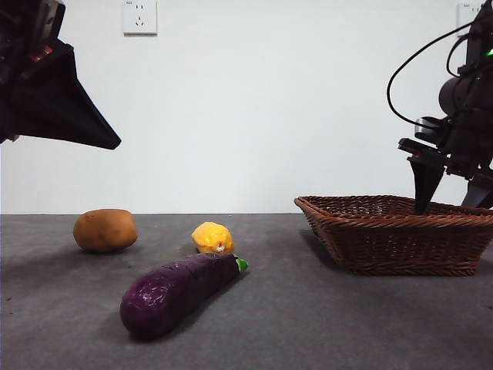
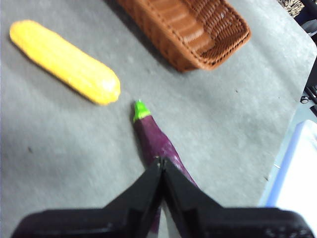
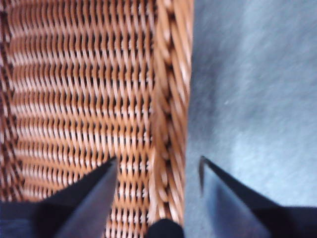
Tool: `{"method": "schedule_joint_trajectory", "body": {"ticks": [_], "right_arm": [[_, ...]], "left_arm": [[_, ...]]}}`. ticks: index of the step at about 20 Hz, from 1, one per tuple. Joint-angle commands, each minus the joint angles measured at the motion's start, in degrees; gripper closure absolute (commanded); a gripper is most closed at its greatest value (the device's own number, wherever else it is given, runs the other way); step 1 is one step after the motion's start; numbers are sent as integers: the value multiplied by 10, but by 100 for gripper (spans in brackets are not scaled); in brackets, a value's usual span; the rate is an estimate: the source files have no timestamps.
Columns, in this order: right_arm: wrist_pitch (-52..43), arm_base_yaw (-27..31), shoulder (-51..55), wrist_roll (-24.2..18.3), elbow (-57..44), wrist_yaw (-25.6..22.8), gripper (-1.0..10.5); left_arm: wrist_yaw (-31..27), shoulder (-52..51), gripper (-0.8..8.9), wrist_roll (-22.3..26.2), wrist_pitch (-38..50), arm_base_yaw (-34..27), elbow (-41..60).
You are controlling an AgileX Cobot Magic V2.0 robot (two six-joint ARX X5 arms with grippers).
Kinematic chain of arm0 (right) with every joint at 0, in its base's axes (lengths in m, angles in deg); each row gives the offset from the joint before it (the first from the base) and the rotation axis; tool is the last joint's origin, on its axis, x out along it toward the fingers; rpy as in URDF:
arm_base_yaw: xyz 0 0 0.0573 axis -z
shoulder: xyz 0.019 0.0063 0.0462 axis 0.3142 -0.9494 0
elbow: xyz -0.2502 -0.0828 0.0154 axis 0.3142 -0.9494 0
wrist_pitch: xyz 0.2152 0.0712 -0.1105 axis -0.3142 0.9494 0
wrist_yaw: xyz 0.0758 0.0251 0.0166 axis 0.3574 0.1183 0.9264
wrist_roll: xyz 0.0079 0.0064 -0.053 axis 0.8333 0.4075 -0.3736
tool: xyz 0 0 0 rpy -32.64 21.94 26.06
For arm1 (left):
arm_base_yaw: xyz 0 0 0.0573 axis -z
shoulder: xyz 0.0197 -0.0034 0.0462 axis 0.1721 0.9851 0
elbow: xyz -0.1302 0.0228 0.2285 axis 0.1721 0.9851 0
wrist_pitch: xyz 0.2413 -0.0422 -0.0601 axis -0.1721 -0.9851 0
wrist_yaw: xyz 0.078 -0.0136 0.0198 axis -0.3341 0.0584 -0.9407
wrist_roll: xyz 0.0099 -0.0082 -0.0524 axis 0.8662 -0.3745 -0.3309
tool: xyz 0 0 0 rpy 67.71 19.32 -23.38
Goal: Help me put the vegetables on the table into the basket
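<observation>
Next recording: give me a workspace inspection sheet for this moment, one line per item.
Surface: dark grey table, matte.
Job's things: potato, yellow corn cob and eggplant all lie on the table, none in the basket.
Clutter: nothing seen.
Grippers: left pincer shut, raised above the eggplant, empty; right pincer open, straddling the basket's rim.
Cables: black cable loops off the right arm, above the basket.
Surroundings: white wall with a socket; a white and blue object past the table edge, unclear.
</observation>
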Motion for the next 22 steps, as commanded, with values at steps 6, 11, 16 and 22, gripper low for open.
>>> {"method": "schedule_joint_trajectory", "body": {"ticks": [6, 11, 16, 22], "right_arm": [[32, 14, 18, -6, 9, 16, 955], [85, 47, 139, -22, 9, 50, 955], [108, 51, 249, -36, 9, 46, 955], [158, 50, 295, -58, 9, 43, 955]], "left_arm": [[-51, 2, 818, -59, 49, 2, -4], [-106, 55, 816, -135, -4, 25, -114], [-259, 202, 725, -152, -187, 95, -339], [-302, 411, 430, -164, -349, 124, -590]]}}
